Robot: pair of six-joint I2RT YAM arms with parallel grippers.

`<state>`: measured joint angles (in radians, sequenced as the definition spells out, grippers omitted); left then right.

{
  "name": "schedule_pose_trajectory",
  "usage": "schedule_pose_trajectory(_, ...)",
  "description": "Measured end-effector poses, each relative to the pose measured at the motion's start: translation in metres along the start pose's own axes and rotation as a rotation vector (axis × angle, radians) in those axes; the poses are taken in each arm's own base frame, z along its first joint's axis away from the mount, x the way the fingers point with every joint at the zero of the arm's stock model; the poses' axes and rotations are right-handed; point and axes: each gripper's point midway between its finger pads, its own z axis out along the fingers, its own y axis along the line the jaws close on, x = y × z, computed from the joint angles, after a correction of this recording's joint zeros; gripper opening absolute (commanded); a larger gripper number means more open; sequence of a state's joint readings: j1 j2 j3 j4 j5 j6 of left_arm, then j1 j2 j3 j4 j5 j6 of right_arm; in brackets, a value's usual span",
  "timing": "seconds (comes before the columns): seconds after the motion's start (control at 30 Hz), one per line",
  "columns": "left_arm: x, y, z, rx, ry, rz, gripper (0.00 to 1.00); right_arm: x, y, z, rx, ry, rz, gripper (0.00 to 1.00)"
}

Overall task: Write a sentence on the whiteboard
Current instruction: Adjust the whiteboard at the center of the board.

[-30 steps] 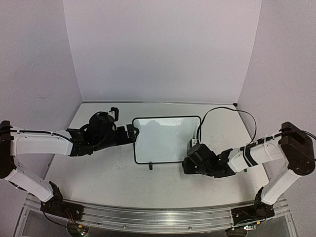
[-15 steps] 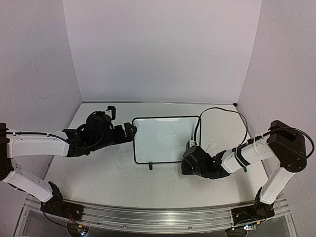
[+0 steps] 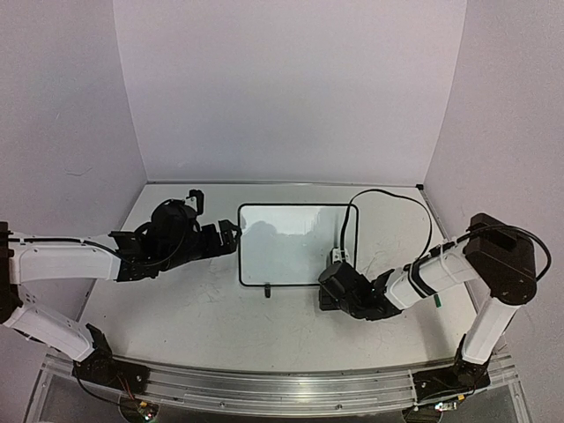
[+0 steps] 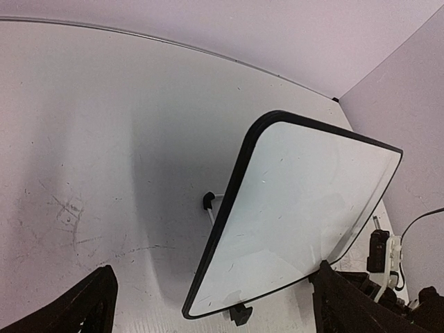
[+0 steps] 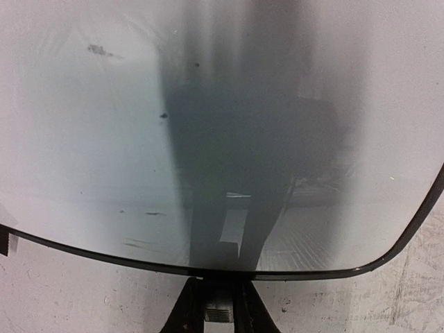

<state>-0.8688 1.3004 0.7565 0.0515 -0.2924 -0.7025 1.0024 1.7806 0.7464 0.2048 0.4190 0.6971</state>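
Whiteboard point(image 3: 295, 247) sits in the middle of the counter point(image 3: 194, 308). Left claw point(image 3: 234, 234) gapes wide by its left edge. Right claw point(image 3: 328, 284) hugs the bottom-right corner, can't tell if it's clamped. Only the right wrist cam shows grey smudges point(image 5: 97, 50) on it.

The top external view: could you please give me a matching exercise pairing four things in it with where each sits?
1. small white rectangular whiteboard with a black border
2. left gripper
3. right gripper
4. black cable

a. at the board's near edge, by its right corner
b. middle of the table
c. looping past the board's far right corner
d. beside the board's left edge

Pairs: 1-b, 2-d, 3-a, 4-c.
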Motion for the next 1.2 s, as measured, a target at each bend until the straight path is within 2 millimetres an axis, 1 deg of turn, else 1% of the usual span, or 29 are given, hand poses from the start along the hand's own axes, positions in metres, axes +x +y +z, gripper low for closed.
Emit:
schedule_pose_trajectory(0.23, 0.0, 0.0, -0.001, 0.0, -0.002, 0.002, 0.99, -0.002, -0.002, 0.002, 0.017, -0.018, -0.026, 0.09)
schedule_pose_trajectory(0.37, 0.0, 0.0, -0.001, 0.001, -0.001, 0.007, 0.99, -0.007, -0.003, 0.006, 0.037, -0.031, -0.041, 0.09)
schedule_pose_trajectory(0.43, 0.0, 0.0, -0.001, 0.001, -0.001, 0.011, 0.99, -0.01, -0.005, 0.008, 0.048, -0.035, -0.051, 0.12)
schedule_pose_trajectory(0.5, 0.0, 0.0, -0.001, 0.001, -0.001, 0.014, 0.99, -0.012, -0.008, 0.009, 0.057, -0.039, -0.064, 0.17)
schedule_pose_trajectory(0.53, 0.0, 0.0, -0.001, 0.001, -0.001, 0.015, 0.99, -0.012, -0.009, 0.008, 0.061, -0.042, -0.071, 0.22)
schedule_pose_trajectory(0.6, -0.001, 0.0, -0.001, 0.001, -0.002, 0.016, 0.99, -0.014, -0.011, 0.007, 0.067, -0.049, -0.085, 0.38)
schedule_pose_trajectory(0.63, -0.001, 0.0, -0.001, 0.001, -0.002, 0.017, 0.99, -0.018, -0.013, 0.001, 0.067, -0.058, -0.094, 0.44)
schedule_pose_trajectory(0.67, -0.001, 0.0, -0.001, 0.002, -0.003, 0.018, 0.99, -0.022, -0.016, -0.005, 0.064, -0.068, -0.1, 0.48)
schedule_pose_trajectory(0.77, -0.002, -0.001, -0.002, 0.004, -0.005, 0.021, 1.0, -0.029, -0.016, -0.011, 0.057, -0.084, -0.094, 0.57)
schedule_pose_trajectory(0.87, -0.004, 0.0, -0.003, -0.001, -0.013, 0.023, 0.99, -0.047, -0.017, -0.038, 0.016, -0.117, -0.083, 0.64)
schedule_pose_trajectory(0.9, -0.004, 0.0, -0.003, -0.003, -0.016, 0.023, 0.99, -0.054, -0.019, -0.048, 0.002, -0.135, -0.072, 0.67)
schedule_pose_trajectory(0.97, -0.008, 0.001, -0.005, -0.008, -0.029, 0.023, 0.99, -0.071, -0.023, -0.074, -0.029, -0.183, -0.042, 0.7)
schedule_pose_trajectory(1.03, -0.011, 0.001, -0.007, -0.01, -0.042, 0.023, 0.99, -0.088, -0.032, -0.098, -0.048, -0.24, -0.006, 0.71)
schedule_pose_trajectory(1.07, -0.013, 0.001, -0.009, -0.011, -0.05, 0.023, 0.99, -0.095, -0.037, -0.106, -0.05, -0.258, 0.011, 0.72)
schedule_pose_trajectory(1.1, -0.015, 0.001, -0.01, -0.013, -0.058, 0.022, 0.99, -0.103, -0.048, -0.111, -0.044, -0.273, 0.037, 0.74)
schedule_pose_trajectory(1.13, -0.017, 0.001, -0.011, -0.014, -0.065, 0.02, 0.99, -0.11, -0.062, -0.114, -0.024, -0.287, 0.068, 0.81)
schedule_pose_trajectory(1.2, -0.021, 0.001, -0.014, -0.014, -0.077, 0.017, 0.99, -0.128, -0.109, -0.112, 0.057, -0.31, 0.16, 0.96)
